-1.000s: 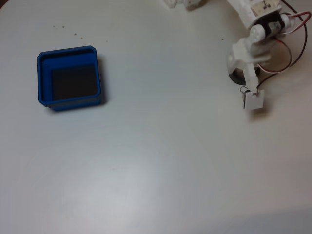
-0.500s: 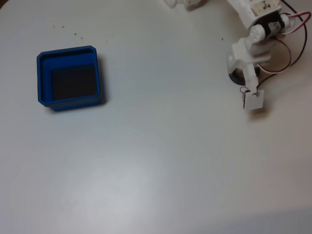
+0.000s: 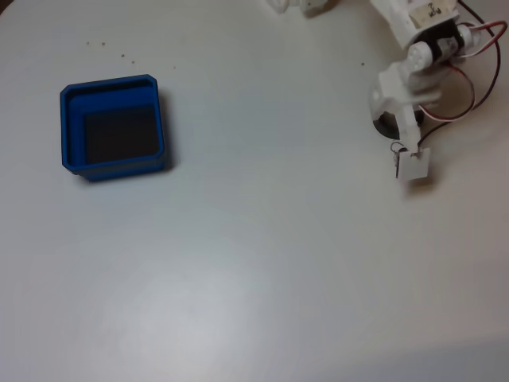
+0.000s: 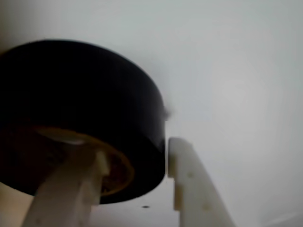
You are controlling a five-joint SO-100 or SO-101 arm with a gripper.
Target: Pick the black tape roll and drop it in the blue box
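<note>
The black tape roll [image 4: 85, 94] lies flat on the white table and looms large in the wrist view, its beige core low in the picture. My gripper [image 4: 137, 151] straddles the roll's wall. One white finger [image 4: 71, 189] sits inside the core, and the other finger [image 4: 189, 184] presses on the outer side. In the fixed view the gripper [image 3: 391, 113] hangs at the upper right and covers the roll [image 3: 382, 125], of which just a dark sliver shows. The blue box [image 3: 71, 127] stands far off at the left, its dark floor bare.
The arm's white links and its red and black wires [image 3: 469, 87] crowd the upper right corner of the fixed view. A white part [image 3: 302, 6] sits at the top edge. Plain white tabletop [image 3: 270, 199] lies between the gripper and the box.
Almost nothing differs; the arm's wrist has shifted very slightly over the roll, and the box has stayed where it was.
</note>
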